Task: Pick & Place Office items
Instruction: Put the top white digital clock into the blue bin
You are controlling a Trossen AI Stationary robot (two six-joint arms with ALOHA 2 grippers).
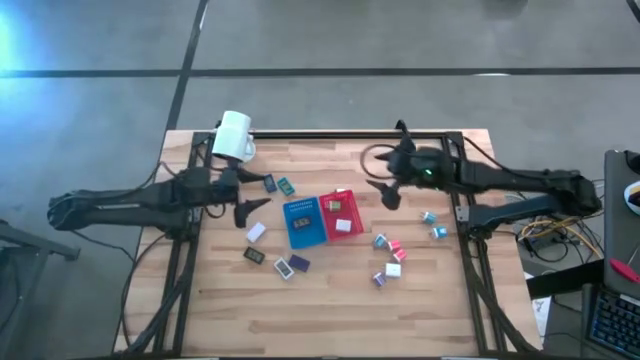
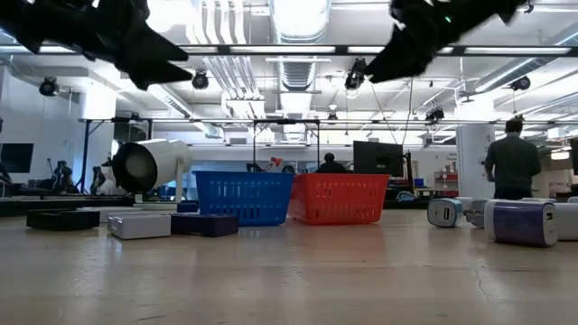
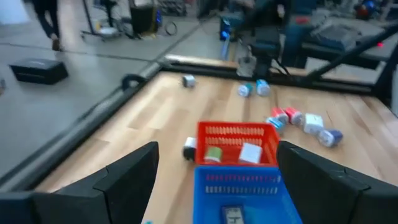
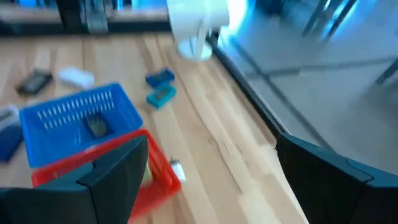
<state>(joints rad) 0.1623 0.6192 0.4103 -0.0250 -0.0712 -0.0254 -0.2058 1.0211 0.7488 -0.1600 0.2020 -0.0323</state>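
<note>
Wooden table, scattered office items, no legible writing, left tool spread, right tool spread.

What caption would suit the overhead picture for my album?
Two robot arms, left tool and right tool open, hover over a blue tray, a red tray and scattered office items.

Both arms raised – left gripper & right gripper open, empty
</note>
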